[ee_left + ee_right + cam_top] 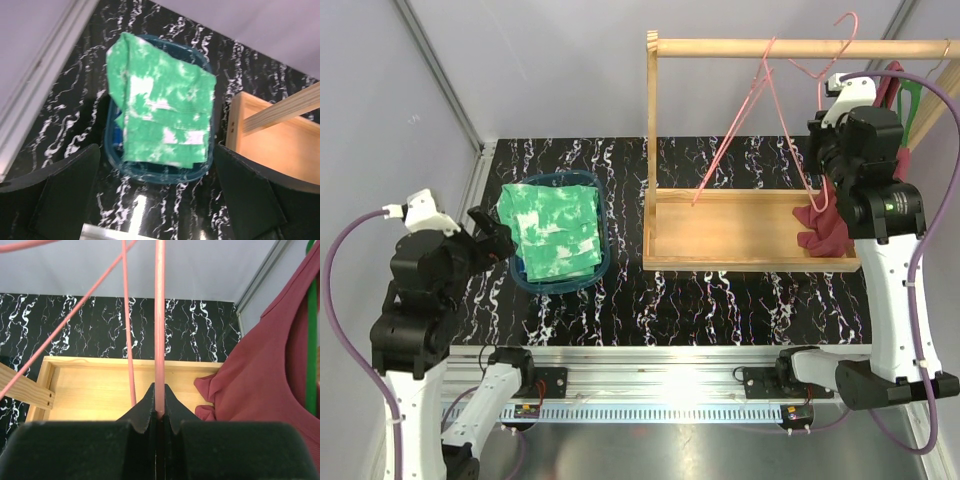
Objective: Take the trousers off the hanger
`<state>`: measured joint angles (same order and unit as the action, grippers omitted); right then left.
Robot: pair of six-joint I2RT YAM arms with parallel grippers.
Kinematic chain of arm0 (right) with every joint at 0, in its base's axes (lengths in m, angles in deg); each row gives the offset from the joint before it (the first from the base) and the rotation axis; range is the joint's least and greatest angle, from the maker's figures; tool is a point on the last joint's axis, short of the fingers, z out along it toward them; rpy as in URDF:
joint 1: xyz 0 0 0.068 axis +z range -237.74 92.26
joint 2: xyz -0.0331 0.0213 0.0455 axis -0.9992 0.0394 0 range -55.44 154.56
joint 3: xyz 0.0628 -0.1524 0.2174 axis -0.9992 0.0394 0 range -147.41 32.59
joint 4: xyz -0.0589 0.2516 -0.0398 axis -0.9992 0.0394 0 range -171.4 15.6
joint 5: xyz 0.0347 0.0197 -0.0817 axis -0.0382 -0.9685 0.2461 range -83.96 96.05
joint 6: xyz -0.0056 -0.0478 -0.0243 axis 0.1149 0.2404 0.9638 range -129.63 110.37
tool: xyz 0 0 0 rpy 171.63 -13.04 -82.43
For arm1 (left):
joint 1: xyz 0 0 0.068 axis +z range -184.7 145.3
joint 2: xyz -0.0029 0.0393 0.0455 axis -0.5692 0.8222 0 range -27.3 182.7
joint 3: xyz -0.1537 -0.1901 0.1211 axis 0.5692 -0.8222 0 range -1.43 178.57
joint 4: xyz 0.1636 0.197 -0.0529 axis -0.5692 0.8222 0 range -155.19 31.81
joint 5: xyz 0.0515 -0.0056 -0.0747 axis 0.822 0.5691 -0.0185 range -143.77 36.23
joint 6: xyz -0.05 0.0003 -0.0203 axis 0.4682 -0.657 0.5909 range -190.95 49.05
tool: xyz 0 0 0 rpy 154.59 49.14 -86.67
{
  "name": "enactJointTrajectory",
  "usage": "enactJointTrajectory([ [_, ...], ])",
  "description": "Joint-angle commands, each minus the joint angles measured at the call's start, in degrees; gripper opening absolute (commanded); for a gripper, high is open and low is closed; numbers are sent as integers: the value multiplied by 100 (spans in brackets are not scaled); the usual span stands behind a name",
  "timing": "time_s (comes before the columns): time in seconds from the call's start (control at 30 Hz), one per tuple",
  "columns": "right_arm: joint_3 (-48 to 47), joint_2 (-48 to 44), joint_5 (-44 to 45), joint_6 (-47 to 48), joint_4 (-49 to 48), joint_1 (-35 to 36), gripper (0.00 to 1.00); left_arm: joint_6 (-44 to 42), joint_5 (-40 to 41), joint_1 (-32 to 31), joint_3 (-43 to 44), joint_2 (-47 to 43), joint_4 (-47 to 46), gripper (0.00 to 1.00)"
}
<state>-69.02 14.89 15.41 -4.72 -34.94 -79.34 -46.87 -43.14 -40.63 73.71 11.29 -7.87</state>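
Note:
The green trousers mottled with white [555, 232] lie folded on top of a blue basket [525, 280]; they also show in the left wrist view [160, 115]. A strip of brighter blue cloth [116, 134] shows under them; I cannot tell what it is. A bare pink wire hanger [750, 110] hangs tilted from the wooden rod [720, 47]. My right gripper [823, 155] is shut on one wire of that hanger [160, 315]. My left gripper [498, 240] is open and empty, just left of the basket.
A wooden rack with a tray base [730, 235] stands at the right. A maroon sleeveless top [820, 225] hangs on a green hanger [912, 95] at the rack's right end, its hem in the tray. The wall frame [440, 90] runs along the left.

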Motion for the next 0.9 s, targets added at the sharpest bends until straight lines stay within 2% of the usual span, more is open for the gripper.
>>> enactJointTrajectory([
  [0.0,8,-168,30,72,-225,100,0,-447,413,22,230,-141,736,99],
  [0.3,421,-142,74,195,-312,179,4,-641,466,22,283,-282,869,99],
  [0.4,247,16,118,239,-208,179,1,-676,370,22,256,-299,869,99],
  [0.53,255,17,-22,151,-146,179,4,-711,343,22,221,-352,851,99],
  [0.7,553,-290,-102,54,-251,188,26,-711,378,22,107,-422,781,99],
  [0.8,554,-379,-40,28,-260,179,33,-711,334,22,81,-422,746,99],
  [0.87,484,-423,-5,37,-146,179,43,-711,317,22,80,-431,737,99],
])
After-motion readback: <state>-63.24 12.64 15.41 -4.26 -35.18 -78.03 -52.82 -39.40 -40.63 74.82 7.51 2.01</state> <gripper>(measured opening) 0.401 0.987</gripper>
